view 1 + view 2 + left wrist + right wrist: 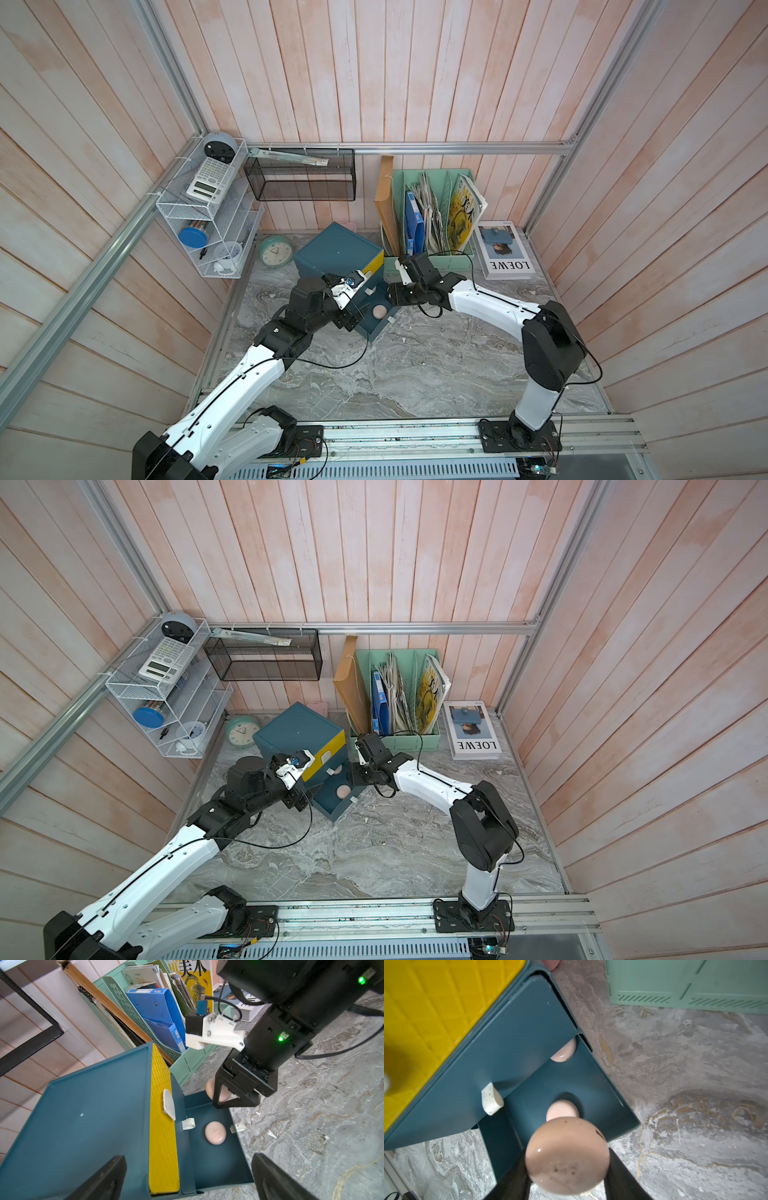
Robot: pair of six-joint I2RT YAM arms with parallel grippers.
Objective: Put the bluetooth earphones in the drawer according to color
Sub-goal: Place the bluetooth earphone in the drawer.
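The dark teal drawer chest (pixel 336 253) (pixel 297 733) has a yellow top front, and its bottom drawer (pixel 207 1163) (pixel 591 1084) is pulled open. One pale pink earphone case (pixel 379 311) (pixel 215 1132) (pixel 560 1112) lies in it. A second pink case (pixel 564 1053) sits further back, half under the middle drawer. My right gripper (pixel 392 293) (pixel 566 1167) is shut on a third pink case (pixel 566 1155) (pixel 218 1091), held just above the open drawer. My left gripper (pixel 349 320) (pixel 190 1180) stands open and empty above the chest's front.
A mint-green file rack (pixel 432 216) with folders stands right behind the right arm. A LOEWE book (pixel 505 253) lies at the back right and a green clock (pixel 275 250) to the left of the chest. A small pink object (pixel 318 708) lies behind the chest. A wire shelf (pixel 208 208) and a black mesh basket (pixel 299 174) hang on the walls.
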